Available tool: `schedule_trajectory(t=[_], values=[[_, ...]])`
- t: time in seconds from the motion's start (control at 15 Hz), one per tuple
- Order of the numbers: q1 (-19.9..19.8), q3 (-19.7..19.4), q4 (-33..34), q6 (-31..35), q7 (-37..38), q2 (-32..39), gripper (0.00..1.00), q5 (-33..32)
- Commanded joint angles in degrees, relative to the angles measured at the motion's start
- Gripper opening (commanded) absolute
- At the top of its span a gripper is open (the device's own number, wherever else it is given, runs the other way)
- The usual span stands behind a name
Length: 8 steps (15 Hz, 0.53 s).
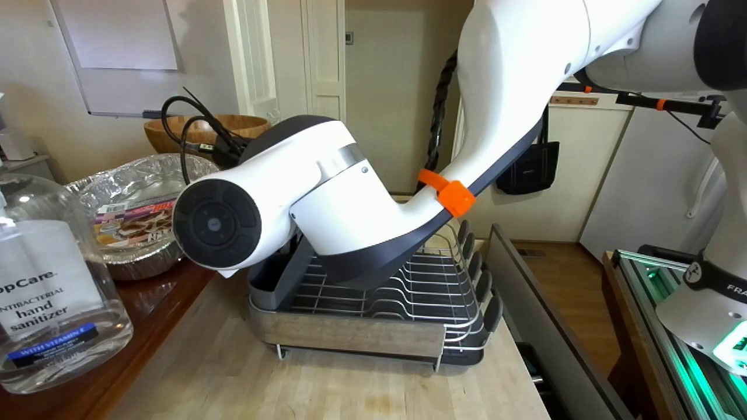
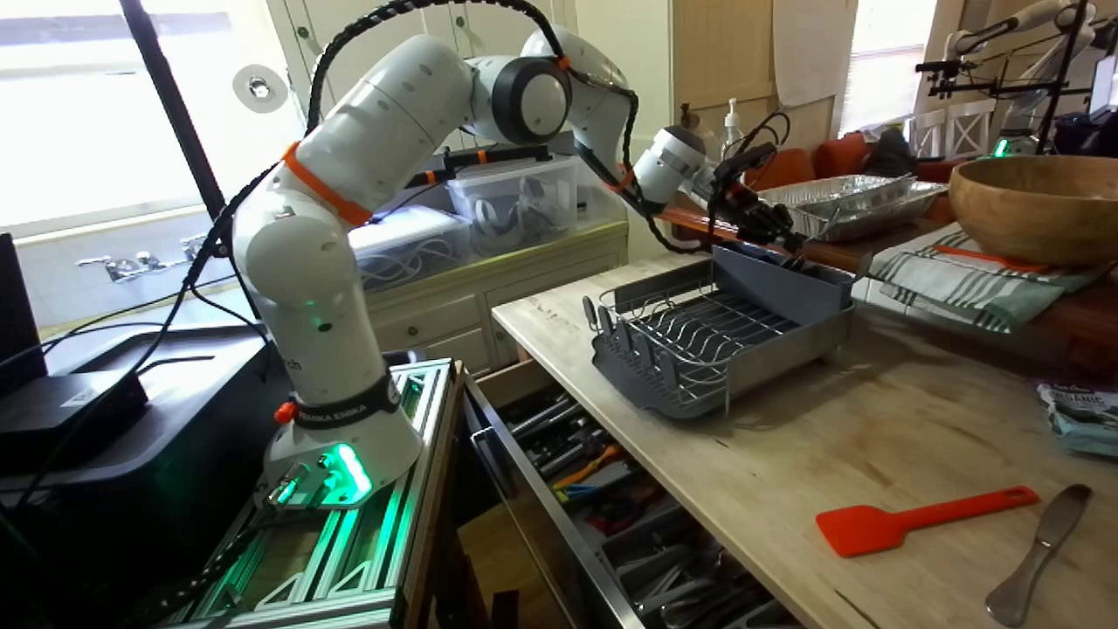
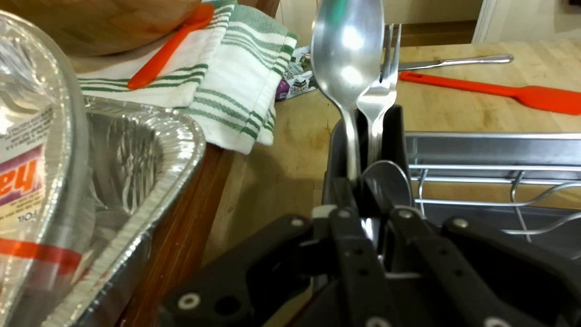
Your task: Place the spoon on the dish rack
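- Above the grey caddy [image 2: 773, 286] at a side of the dish rack [image 2: 790, 351], we are seeing the gripper [image 3: 361, 193] holding the spoon [image 3: 347, 50]; its fingers are standing almost together, and the spoon's handle is running down into the narrow gap between their tips.
- In the wrist view, the spoon is reaching beyond the fingertips on the far side, its bowl uppermost and tilting slightly left.
- The fingers are hiding the handle's lower end, so we cannot tell whether it is touching the caddy.
- Just right of the spoon, a fork [image 3: 377, 99] is standing tines up in the caddy, and a rounded metal end [image 3: 392, 177] is showing near the fingertip on the right.
- On the left, we are seeing foil pans [image 3: 193, 131] near, and a striped towel [image 3: 227, 104] lying farther off.
- At the far right, beyond the dish rack, a red spatula [image 3: 517, 92] and a knife [image 3: 454, 62] are lying on the wooden counter [image 3: 454, 109].
- In an exterior view, the arm [image 2: 406, 100] is stretching from the left to the caddy on the dish rack's far right side.
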Motion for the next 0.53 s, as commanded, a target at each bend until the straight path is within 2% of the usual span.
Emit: schedule_trajectory(t=[0.0, 0.27, 0.33, 0.47], values=[[0.31, 0.82, 2.21, -1.99, 0.20, 1.78, 0.03, -0.24], [0.12, 1.51, 2.20, -1.83, 0.22, 1.87, 0.03, 0.36], [0.21, 1.52, 2.20, -1.74, 0.67, 1.91, 0.15, 0.21], [0.24, 1.63, 2.15, -1.76, 1.02, 1.91, 0.15, 0.23]])
